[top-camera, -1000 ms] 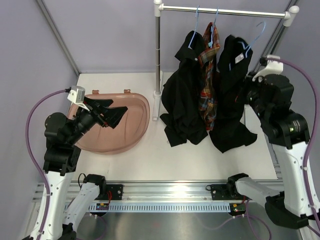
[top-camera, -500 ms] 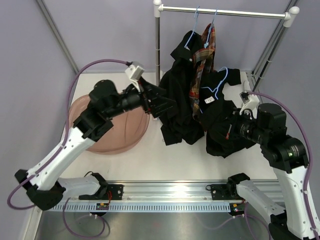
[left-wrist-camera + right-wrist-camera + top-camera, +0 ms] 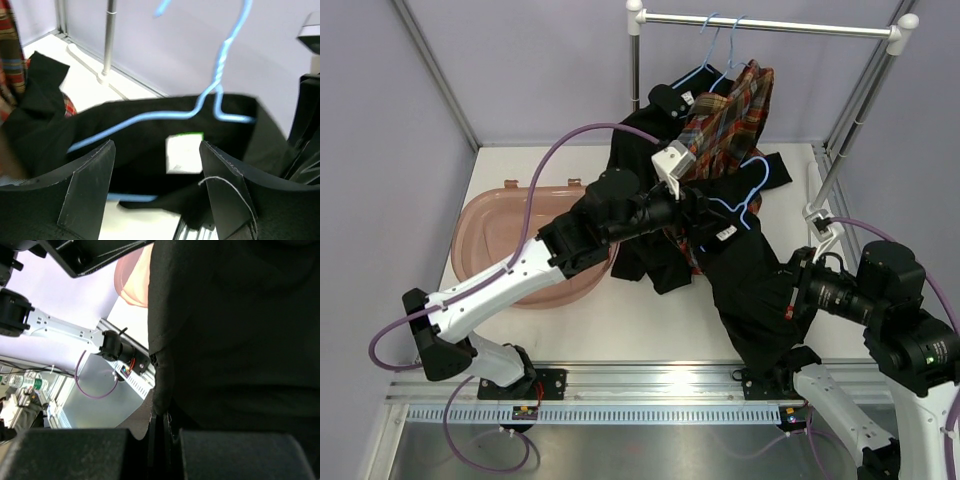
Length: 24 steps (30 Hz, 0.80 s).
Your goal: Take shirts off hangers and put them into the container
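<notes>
Left claw (image 3: 155, 146) from container (image 3: 485, 225) to shirt (image 3: 750, 290)

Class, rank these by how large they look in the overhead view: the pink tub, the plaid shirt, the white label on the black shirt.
Largest: pink tub
Then: plaid shirt
Smallest: white label

Lilac walls (image 3: 520, 70), white table (image 3: 640, 325), metal rail (image 3: 770, 24)

Container (image 3: 485, 235): on table (image 3: 620, 320), at my left.
Rail (image 3: 770, 22): behind, right of container; two hung shirts (image 3: 720, 125) under it.
Third shirt (image 3: 750, 290): in front of those, hanger (image 3: 218, 82) at its collar, running from my left gripper (image 3: 156, 150) to my right gripper (image 3: 162, 427).
</notes>
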Each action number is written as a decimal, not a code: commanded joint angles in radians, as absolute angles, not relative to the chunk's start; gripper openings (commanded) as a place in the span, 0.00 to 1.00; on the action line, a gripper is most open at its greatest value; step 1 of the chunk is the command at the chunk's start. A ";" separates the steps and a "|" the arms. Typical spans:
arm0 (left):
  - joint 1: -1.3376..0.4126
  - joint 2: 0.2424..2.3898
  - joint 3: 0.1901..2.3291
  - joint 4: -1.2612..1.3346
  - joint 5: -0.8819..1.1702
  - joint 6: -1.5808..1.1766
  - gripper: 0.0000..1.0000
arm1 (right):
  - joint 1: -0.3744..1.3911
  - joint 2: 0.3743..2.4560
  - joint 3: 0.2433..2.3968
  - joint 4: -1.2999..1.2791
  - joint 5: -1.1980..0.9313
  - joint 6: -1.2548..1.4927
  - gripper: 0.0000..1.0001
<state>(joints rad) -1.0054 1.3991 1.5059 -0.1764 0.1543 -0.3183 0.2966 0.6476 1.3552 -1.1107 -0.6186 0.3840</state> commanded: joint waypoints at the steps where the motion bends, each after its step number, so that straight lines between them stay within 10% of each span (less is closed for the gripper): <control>1: -1.051 1.419 1.600 -0.086 0.086 -0.279 0.72 | 0.310 0.630 1.332 -1.115 -0.732 0.368 0.00; 19: -1.072 1.531 1.683 -0.103 0.078 -0.281 0.72 | 0.310 0.609 1.319 -1.108 -0.784 0.373 0.00; 22: -1.072 1.540 1.695 -0.104 0.071 -0.281 0.62 | 0.308 0.612 1.333 -1.120 -0.787 0.367 0.00; 24: -1.072 1.546 1.706 -0.109 0.069 -0.282 0.26 | 0.310 0.614 1.336 -1.124 -0.790 0.362 0.00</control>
